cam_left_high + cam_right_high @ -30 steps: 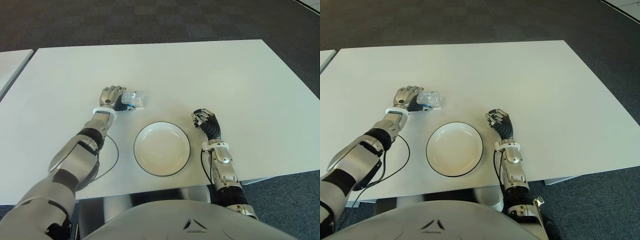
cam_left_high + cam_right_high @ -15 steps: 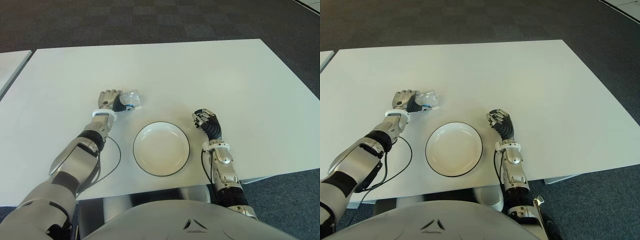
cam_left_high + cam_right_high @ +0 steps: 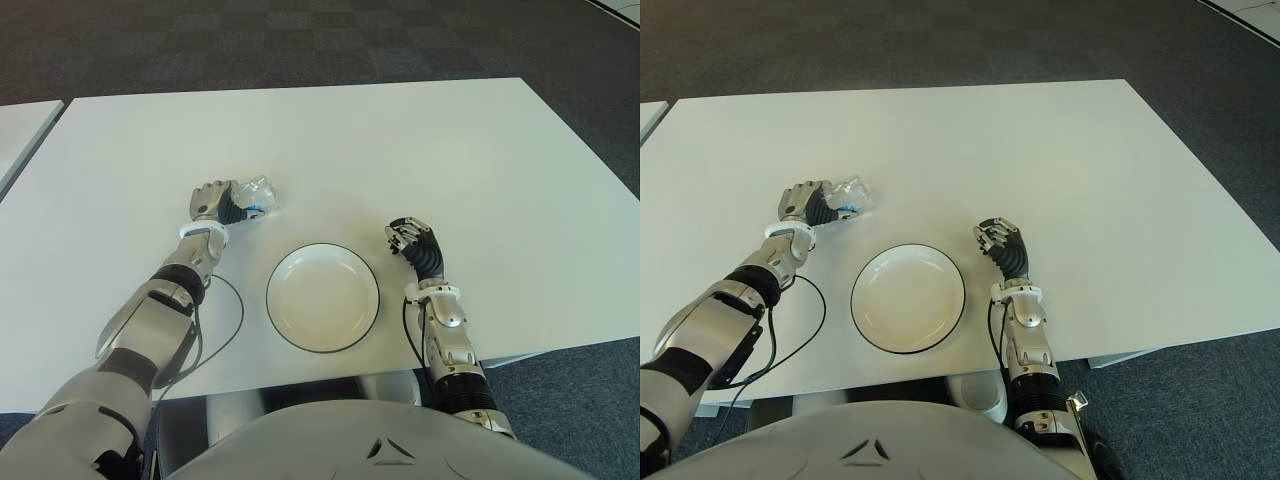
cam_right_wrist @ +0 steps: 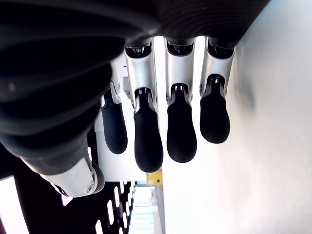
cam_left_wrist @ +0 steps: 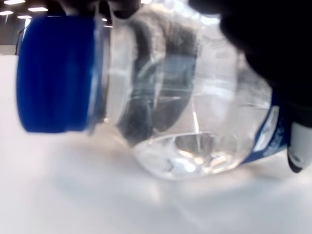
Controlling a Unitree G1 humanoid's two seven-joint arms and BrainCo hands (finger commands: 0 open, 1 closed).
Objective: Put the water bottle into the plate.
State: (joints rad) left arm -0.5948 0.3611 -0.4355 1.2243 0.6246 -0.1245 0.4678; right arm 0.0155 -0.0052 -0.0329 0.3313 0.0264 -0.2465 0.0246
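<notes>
A small clear water bottle with a blue cap lies on its side on the white table, to the left of and beyond the plate. My left hand is curled around its body, fingers wrapped over it in the left wrist view. The white plate with a dark rim sits at the table's near middle with nothing in it. My right hand shows just right of the plate, its fingers loosely curled and holding nothing.
A black cable loops on the table by my left forearm. A second table's corner shows at the far left. Dark carpet lies beyond the far edge.
My left hand has closed on the bottle, which has turned a little. The right hand and the plate have stayed put.
</notes>
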